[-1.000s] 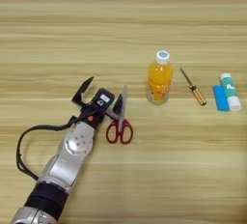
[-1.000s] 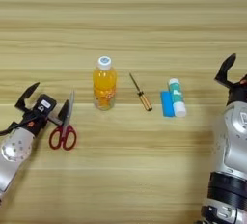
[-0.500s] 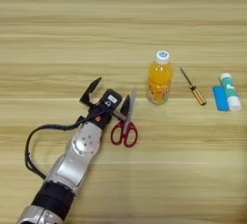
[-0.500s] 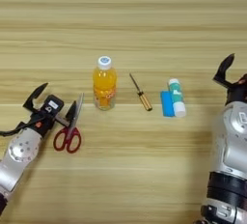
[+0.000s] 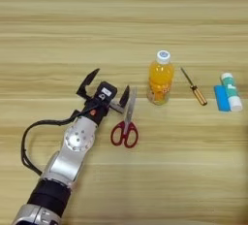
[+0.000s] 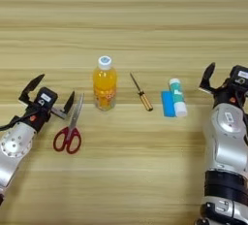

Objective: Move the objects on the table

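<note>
Left gripper (image 5: 107, 87): we hold it low over the desk (image 5: 58, 30), fingers spread wide and holding nothing; its right finger sits just beside the scissors' blades.
Scissors (image 5: 126, 125): they lie flat just right of our left gripper, red handles toward us, blades pointing away; the long axis runs near to far, tilted slightly right.
Key relation: the scissors lie to the right of the open fingers, not between them, so we judge a small shift right is needed before we can close on them. Our left arm is far nearer than the right.
Right gripper (image 6: 224, 77): parked at the right edge, near the glue stick; one finger shows, and the gripper is open.
Bottle (image 5: 160, 77): upright, beyond and right of the scissors.
Screwdriver (image 5: 194, 87): flat, right of the bottle, tip pointing away.
Block (image 5: 222, 98) and glue stick (image 5: 231, 91): side by side, touching, far right.
Change: our left gripper has risen a little over the last second; the scissors have shifted slightly, the other things have not.
</note>
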Available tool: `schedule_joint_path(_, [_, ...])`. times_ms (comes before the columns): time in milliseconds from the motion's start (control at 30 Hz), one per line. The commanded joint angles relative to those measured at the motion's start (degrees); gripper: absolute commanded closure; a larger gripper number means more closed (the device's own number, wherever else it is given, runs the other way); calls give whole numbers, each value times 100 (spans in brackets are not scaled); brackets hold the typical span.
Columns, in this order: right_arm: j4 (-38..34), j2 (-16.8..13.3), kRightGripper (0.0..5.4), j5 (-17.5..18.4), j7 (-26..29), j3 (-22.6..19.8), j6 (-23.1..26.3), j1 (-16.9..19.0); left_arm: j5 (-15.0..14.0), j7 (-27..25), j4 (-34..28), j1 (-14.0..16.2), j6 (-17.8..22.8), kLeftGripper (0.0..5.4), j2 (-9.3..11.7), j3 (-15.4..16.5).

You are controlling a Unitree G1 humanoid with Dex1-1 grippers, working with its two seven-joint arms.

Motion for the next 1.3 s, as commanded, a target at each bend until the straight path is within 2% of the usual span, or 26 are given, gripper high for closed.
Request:
schedule_joint_path(33, [92, -17, 1, -47, -22, 30, -49, -117, -467, -723, -523, -221, 69, 0, -132, -197])
schedule_joint_path(133, [78, 3, 1, -59, -51, 50, -53, -122, -788, -1300, -1034, -124, 356, 0, -94, -348])
schedule_joint_path(267, [67, 24, 1, -72, -92, 81, -53, -131, -1130, -2096, -1682, 144, 827, 0, 237, -472])
schedule_joint_path(367, [74, 27, 1, -74, -113, 105, -51, -139, -1238, -2455, -1932, 240, 1091, 0, 486, -467])
schedule_joint_path(467, [67, 33, 1, -77, -123, 113, -50, -138, -1253, -2545, -1997, 275, 1190, 0, 558, -452])
schedule_joint_path(633, [60, 42, 1, -76, -130, 116, -52, -139, -1317, -2583, -2001, 277, 1268, 0, 532, -408])
schedule_joint_path(733, [64, 43, 1, -76, -132, 120, -49, -144, -1346, -2573, -1756, 162, 1242, 0, 431, -403])
schedule_joint_path(933, [40, 61, 1, -81, -142, 140, -38, -142, -1203, -2463, -1065, -135, 1106, 0, 233, -484])
schedule_joint_path(1300, [13, 101, 1, -85, -167, 166, -34, -148, -1051, -2419, -530, -476, 1000, 0, -10, -556])
